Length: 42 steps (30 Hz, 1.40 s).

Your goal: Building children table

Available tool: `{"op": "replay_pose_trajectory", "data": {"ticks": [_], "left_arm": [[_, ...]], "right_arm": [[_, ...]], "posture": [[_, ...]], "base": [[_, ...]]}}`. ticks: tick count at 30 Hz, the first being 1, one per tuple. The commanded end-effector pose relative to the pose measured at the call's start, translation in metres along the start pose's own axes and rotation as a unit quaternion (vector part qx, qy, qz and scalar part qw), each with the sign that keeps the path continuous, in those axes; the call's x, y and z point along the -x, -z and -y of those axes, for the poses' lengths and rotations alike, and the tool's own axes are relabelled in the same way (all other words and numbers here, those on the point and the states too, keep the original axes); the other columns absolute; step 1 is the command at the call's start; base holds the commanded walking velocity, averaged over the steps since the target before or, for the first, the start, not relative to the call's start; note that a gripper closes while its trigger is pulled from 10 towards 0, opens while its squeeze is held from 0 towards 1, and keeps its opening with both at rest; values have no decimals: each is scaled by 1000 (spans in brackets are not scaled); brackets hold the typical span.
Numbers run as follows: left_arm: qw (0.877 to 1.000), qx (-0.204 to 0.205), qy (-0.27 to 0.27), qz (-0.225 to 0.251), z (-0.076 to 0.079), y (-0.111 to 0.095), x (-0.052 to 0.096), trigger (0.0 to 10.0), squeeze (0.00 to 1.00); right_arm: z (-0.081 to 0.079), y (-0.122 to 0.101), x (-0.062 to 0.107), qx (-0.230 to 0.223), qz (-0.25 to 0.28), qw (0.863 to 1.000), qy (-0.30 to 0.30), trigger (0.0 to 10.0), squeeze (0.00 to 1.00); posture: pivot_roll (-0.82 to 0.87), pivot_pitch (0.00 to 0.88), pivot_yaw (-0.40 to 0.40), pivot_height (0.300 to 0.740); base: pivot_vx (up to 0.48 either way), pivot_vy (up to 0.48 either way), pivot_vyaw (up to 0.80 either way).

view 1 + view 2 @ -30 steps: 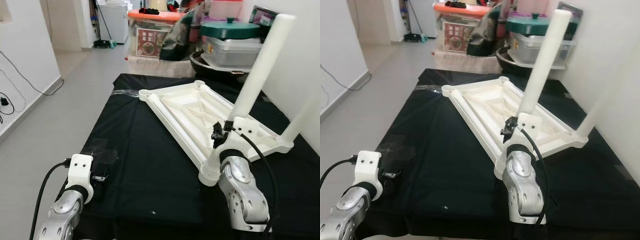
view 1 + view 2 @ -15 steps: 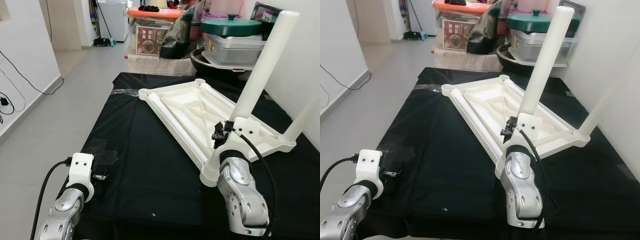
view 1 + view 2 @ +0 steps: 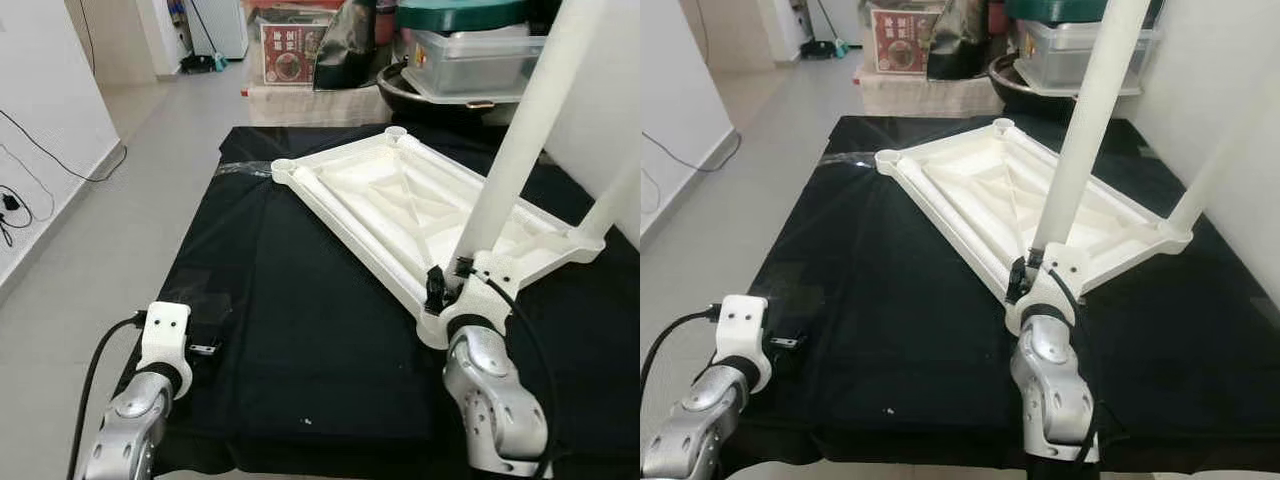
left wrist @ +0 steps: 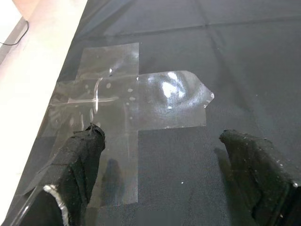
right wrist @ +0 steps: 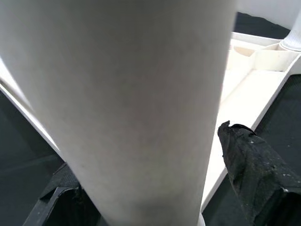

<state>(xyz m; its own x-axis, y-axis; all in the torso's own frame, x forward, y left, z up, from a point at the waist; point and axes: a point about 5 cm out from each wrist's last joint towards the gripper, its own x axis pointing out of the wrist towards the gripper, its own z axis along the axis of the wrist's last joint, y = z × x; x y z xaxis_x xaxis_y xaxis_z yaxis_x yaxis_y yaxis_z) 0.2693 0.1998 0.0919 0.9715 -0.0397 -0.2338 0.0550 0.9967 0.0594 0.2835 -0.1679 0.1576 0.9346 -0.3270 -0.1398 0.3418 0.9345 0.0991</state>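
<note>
R jaws round 1 of 2 upright table legs [image 3: 520,130].

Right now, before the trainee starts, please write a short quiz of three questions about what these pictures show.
1. True or false: the left tool is holding a table leg.
2. How many legs stand upright on the upturned white tabletop? A. one B. two C. four
3. Fill in: the right tool is open around ____.

Key
1. False. It is open, above a patch of clear tape on the black cloth.
2. B.
3. The white leg at the near corner.
</note>
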Motion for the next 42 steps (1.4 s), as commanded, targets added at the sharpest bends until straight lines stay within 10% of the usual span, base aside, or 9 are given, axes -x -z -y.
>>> {"op": "replay_pose_trajectory", "data": {"ticks": [1,18,23,41,42], "left_arm": [[1000,-9,-1,-5,-2,2,-1,10000,0],[1000,-12,8,-3,0,2,-4,10000,0],[1000,-12,8,-4,0,3,-4,10000,0],[1000,-20,14,-3,-1,3,-6,10000,0],[1000,-21,14,-3,-2,3,-6,10000,0]], "right_arm": [[-2,-14,1,-5,25,1000,-8,10000,0],[-5,-58,-14,53,103,954,-277,10000,0],[16,-61,-37,119,90,928,-341,10000,0],[41,-92,-73,142,51,838,-524,10000,0],[42,-91,-76,146,45,835,-529,4667,0]], "posture": [[62,0,-8,740],[49,0,-7,740],[55,0,-10,740],[78,0,-23,740],[83,0,-27,740]], "base": [[0,0,0],[0,0,0],[0,0,0],[0,0,0],[0,0,0]]}}
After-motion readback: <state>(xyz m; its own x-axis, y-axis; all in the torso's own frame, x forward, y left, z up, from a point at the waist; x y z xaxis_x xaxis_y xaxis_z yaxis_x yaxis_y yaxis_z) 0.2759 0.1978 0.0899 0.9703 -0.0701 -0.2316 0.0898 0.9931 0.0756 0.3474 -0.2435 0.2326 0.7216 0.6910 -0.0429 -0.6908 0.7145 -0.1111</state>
